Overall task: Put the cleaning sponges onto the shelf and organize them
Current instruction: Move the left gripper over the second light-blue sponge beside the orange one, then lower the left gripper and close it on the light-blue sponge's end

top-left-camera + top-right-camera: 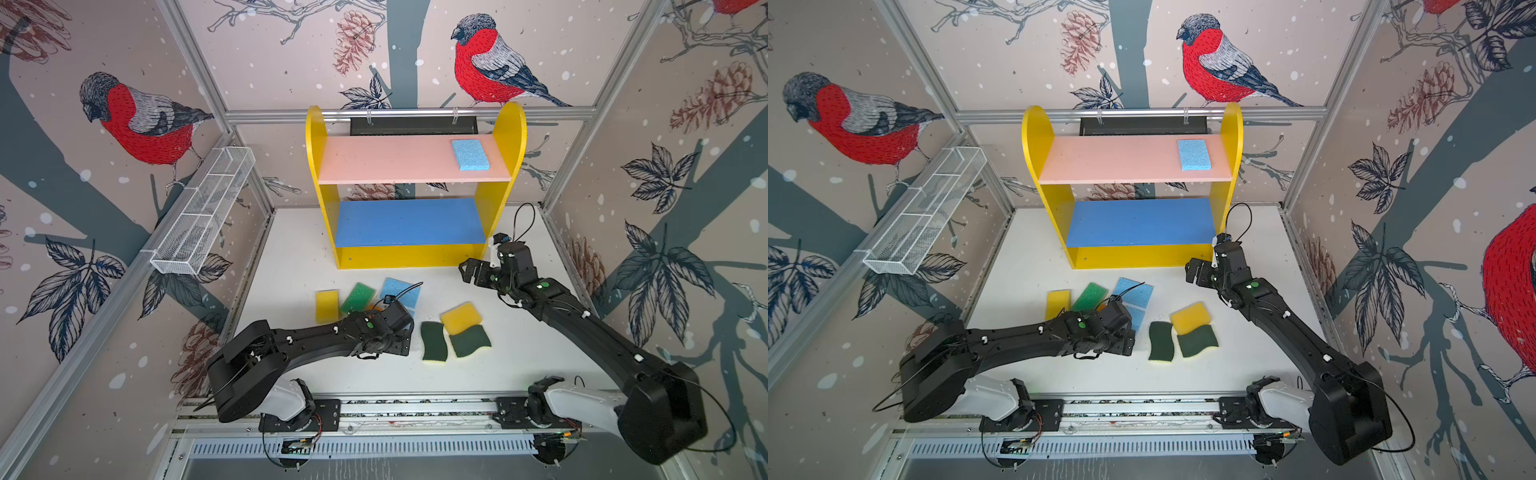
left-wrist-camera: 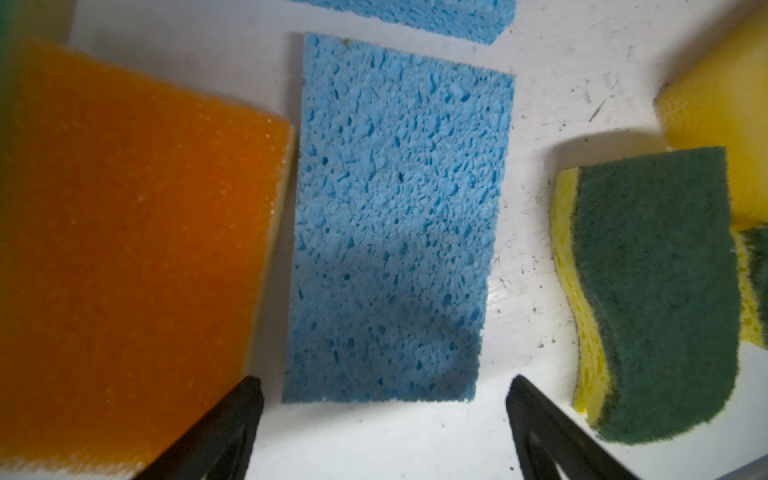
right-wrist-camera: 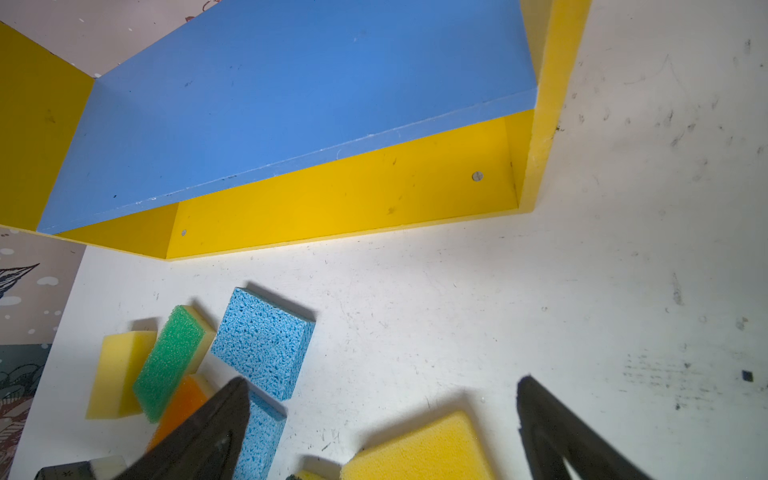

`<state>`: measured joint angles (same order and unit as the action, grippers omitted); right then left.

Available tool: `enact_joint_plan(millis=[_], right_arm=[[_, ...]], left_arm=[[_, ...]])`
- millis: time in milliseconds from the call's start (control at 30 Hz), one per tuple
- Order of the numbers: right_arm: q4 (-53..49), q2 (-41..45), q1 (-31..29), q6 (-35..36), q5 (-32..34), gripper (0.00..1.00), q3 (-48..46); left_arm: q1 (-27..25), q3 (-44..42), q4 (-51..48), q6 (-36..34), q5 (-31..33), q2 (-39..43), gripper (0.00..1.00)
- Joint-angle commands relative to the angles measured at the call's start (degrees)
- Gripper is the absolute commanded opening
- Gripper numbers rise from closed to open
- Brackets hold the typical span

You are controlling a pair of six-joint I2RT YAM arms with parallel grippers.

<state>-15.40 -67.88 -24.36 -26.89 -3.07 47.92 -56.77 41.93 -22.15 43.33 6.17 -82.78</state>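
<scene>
Judged barely begun: found only one item shelved, a light-blue sponge (image 1: pixel 470 154) lying flat on the pink top board (image 1: pixel 382 160) of the shelf (image 1: pixel 513 137), close to its right end. Saw nothing on the blue middle board (image 1: pixel 409 222) and nothing in the yellow bottom tier (image 3: pixel 353 195).

Counted eight more down on the white table (image 1: pixel 519 365), in front of the shelf:
- a yellow block (image 1: pixel 327 305)
- a green-topped sponge (image 1: pixel 357 297) lying partly over an orange-topped sponge (image 2: pixel 133 249)
- a second light-blue sponge (image 1: pixel 399 289)
- a third light-blue sponge (image 2: pixel 395 228)
- apart to the right, another yellow block (image 1: pixel 460 318) touching a wavy dark-green scourer (image 1: pixel 434 341) and a second scourer (image 1: pixel 470 340) lying side by side

Spotted no sponge in the white wire-mesh basket (image 1: pixel 203 216) on the left wall.

Found the left gripper (image 2: pixel 383 380) spread wide and empty, low over the table, jaws standing one each side of the near end of the third light-blue sponge. Could not tell whether they touched it. Reckoned a grasp on that one to be the step in hand. Found the right gripper (image 3: pixel 383 379) spread fully too, holding nothing, hovering by the shelf's lower right corner, clear of every sponge.

Reckoned eight placements outstanding — plus whatever sorting by kind the tiers allow
</scene>
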Motion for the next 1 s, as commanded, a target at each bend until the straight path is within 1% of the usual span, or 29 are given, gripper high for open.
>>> enact_joint_plan(millis=[0, 200, 367, 500, 700, 967], right_arm=[[1.4, 0.1, -0.1, 0.5, 0.5, 1.0, -0.3], [1.4, 0.4, -0.1, 0.5, 0.6, 1.0, -0.6], [1.4, 1.0, -0.1, 0.7, 1.1, 1.0, -1.1], [1.6, 1.4, -0.1, 0.8, 1.2, 1.0, -1.8], [1.6, 1.7, -0.1, 1.0, 1.4, 1.0, -2.3], [1.6, 2.4, 0.0, 1.5, 1.7, 0.99, -2.8]], left_arm=[[-0.1, 0.7, -0.7, -1.0, 0.4, -1.2, 0.93], [-0.1, 1.5, 0.8, -1.7, -0.8, -2.6, 0.94], [-0.1, 2.7, 0.2, -2.4, -0.8, -3.8, 0.93], [-0.2, 4.3, -2.9, -2.3, 0.5, -5.9, 0.92], [-1.5, 5.7, -4.3, -2.7, 1.2, -8.0, 0.9], [-3.8, 9.6, -9.0, -2.2, 4.8, -12.9, 0.87]])
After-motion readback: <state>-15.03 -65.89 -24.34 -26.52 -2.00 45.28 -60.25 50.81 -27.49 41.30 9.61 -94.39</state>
